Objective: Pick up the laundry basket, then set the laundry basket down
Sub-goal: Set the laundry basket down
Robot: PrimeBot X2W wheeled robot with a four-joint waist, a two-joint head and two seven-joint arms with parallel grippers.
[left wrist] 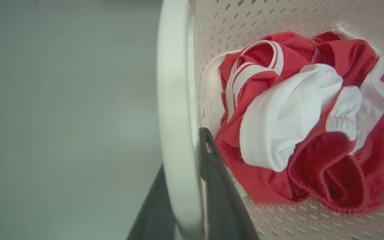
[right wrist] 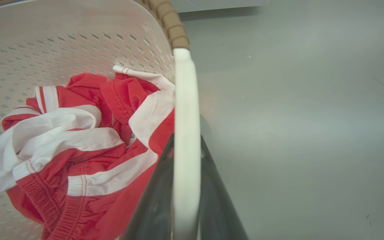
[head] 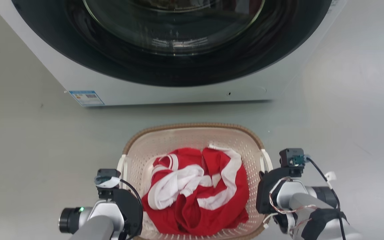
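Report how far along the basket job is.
Done: both grippers are at the laundry basket, in front of the washer. In hand: the left gripper looks clamped on the left handle, and the right gripper on the right handle. I cannot tell if the basket is off the floor. Left: the lift, if not begun, then setting it down.

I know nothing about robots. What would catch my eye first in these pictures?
A crumpled red-and-white garment lies in the cream laundry basket, low in the head view. Beyond it looms a white washer with a big dark round door. The robot's dark jaws are closed on the basket's left handle and right handle, one pair on each side.
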